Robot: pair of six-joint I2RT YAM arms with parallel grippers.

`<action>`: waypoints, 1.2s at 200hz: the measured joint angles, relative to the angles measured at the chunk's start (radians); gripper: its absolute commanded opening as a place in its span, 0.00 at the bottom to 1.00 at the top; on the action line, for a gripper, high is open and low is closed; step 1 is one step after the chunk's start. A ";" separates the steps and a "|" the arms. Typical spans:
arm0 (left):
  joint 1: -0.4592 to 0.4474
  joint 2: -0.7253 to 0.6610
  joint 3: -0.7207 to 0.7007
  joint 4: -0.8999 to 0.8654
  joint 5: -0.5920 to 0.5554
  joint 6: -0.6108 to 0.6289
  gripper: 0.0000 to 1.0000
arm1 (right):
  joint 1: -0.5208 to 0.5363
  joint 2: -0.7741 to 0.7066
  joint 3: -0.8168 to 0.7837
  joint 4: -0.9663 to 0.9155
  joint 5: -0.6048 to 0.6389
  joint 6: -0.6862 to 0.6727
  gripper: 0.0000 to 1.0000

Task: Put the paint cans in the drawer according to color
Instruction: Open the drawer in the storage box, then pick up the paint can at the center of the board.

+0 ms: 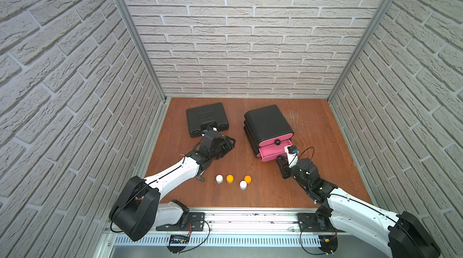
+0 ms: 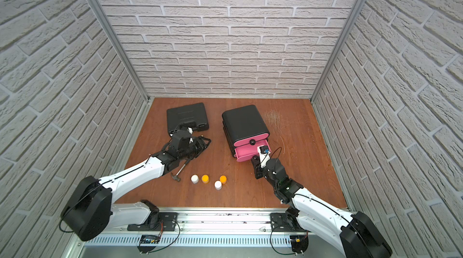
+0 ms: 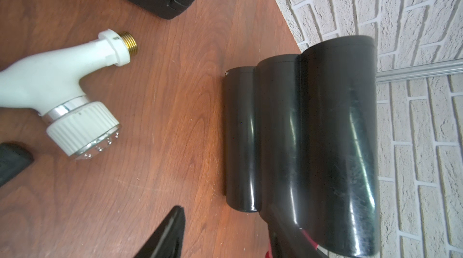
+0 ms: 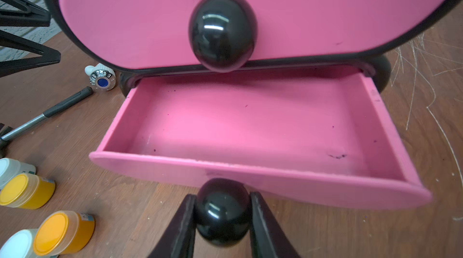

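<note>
The drawer chest (image 1: 265, 121) (image 2: 244, 121) is black with pink fronts. Its drawer under the top one (image 4: 250, 124) is pulled out and empty. My right gripper (image 4: 222, 200) (image 1: 281, 161) is shut on that drawer's black ball knob (image 4: 222, 215). Two white paint cans (image 1: 219, 178) (image 1: 243, 184) and two orange-yellow ones (image 1: 229, 178) (image 1: 247, 178) stand on the table in front of the chest; the right wrist view shows them too, orange (image 4: 25, 189) and white (image 4: 17, 244). My left gripper (image 1: 231, 141) (image 2: 206, 141) hovers open and empty left of the chest (image 3: 325, 144).
A flat black tool case (image 1: 206, 121) lies at the back left. A white pipe fitting (image 3: 62, 94) (image 4: 101, 79) lies under my left wrist. A hammer (image 2: 181, 169) (image 4: 45, 116) lies beside my left arm. Brick walls close in three sides.
</note>
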 measured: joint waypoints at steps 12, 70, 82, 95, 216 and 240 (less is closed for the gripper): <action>0.000 0.000 0.000 0.000 0.000 0.000 0.58 | 0.000 -0.018 -0.002 -0.017 0.000 0.000 0.32; 0.000 -0.019 -0.010 0.000 0.003 0.000 0.58 | -0.001 -0.066 -0.003 -0.068 0.015 0.026 0.57; 0.000 -0.025 -0.011 0.000 0.003 0.000 0.58 | -0.003 -0.080 -0.002 -0.076 0.036 0.035 0.64; 0.000 -0.029 -0.012 0.000 0.003 0.000 0.58 | -0.006 -0.091 0.003 -0.092 0.055 0.048 0.69; 0.000 -0.061 -0.014 -0.040 0.009 0.011 0.59 | 0.005 -0.237 0.374 -0.719 -0.060 0.261 0.75; 0.000 -0.071 -0.010 -0.097 -0.009 0.021 0.57 | 0.071 -0.128 0.521 -0.828 -0.097 0.262 0.73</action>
